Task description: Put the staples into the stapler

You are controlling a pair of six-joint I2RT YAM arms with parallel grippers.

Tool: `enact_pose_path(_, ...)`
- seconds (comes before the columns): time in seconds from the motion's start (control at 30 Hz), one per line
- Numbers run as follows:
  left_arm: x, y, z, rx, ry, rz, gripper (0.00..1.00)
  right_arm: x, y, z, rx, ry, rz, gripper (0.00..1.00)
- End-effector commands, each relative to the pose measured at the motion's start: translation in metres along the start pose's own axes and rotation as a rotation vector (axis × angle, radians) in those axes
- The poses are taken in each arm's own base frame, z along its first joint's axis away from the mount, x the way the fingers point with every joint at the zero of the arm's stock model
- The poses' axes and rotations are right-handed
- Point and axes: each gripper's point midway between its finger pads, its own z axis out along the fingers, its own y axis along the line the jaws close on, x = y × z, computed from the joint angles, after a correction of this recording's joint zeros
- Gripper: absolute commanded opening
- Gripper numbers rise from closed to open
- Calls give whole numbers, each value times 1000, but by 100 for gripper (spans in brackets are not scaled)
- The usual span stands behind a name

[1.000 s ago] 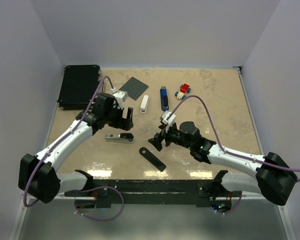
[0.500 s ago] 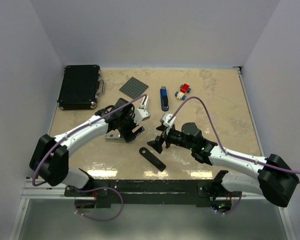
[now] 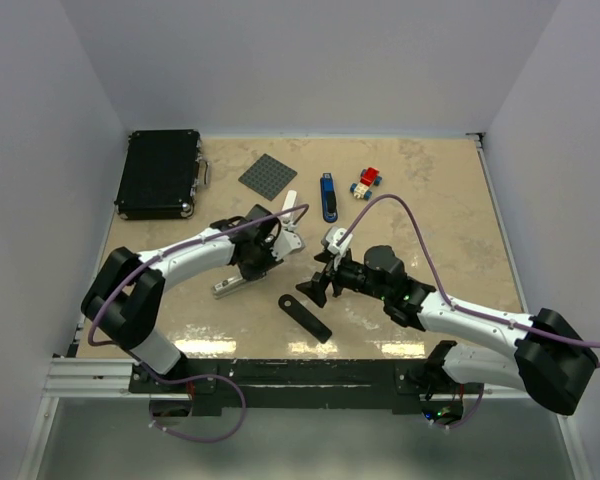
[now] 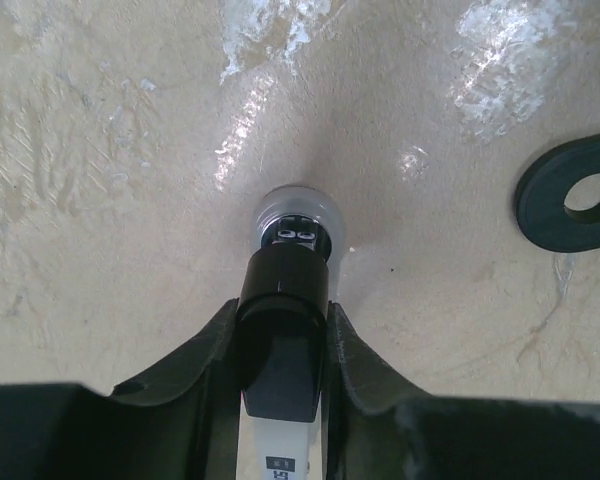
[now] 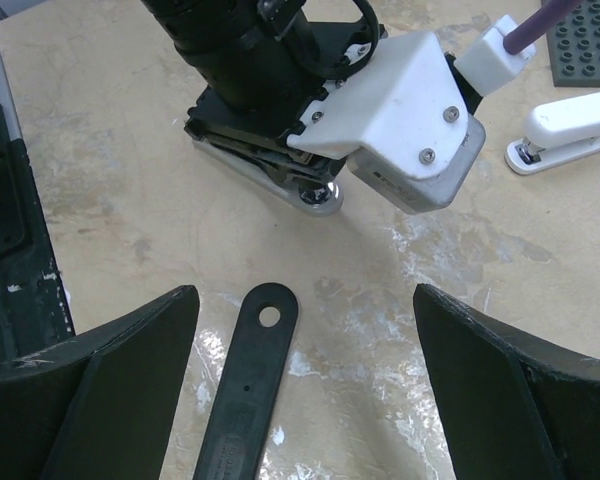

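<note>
1. left end effector (image 4: 283, 318) has turned and moved down onto the black stapler (image 3: 227, 288), pinching its top near the middle of the surface (image 3: 430, 200).
2. right end effector (image 3: 316, 284) spread wide above a black strip (image 5: 245, 390).
3. arm hides most of the stapler from above.

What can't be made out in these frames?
No view: staples not found; hidden or off-frame, cannot tell.
Left wrist view: black-and-silver stapler, rear cut by the bottom edge; flat black strip with a hole, cut by the right edge.
Top view: that stapler is mostly under the left end effector.
Right wrist view: white plastic stapler, cut by the right edge.
</note>
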Motion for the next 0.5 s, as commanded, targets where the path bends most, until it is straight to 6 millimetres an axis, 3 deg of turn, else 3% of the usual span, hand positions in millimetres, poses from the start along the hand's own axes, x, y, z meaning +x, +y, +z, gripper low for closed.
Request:
enact_pose_path(0.0,-16,3,-10,-4,-51,30,12,-14,2,-2,-26,-57,-34,93)
enact_pose_path(0.03,-19,2,-14,-2,-70,35,0,-15,2,-3,-31,-60,-36,93)
enact_pose_path(0.17,-45,-7,-40,43,-235,74,0,-27,5,-8,-88,-102,-59,93)
enact_pose_path(0.43,-98,-34,-128,128,-646,192,0,-46,31,-4,-318,-117,-126,91)
enact_pose_path(0.47,-103,-44,-138,179,-691,201,0,-49,32,-3,-328,-118,-131,91)
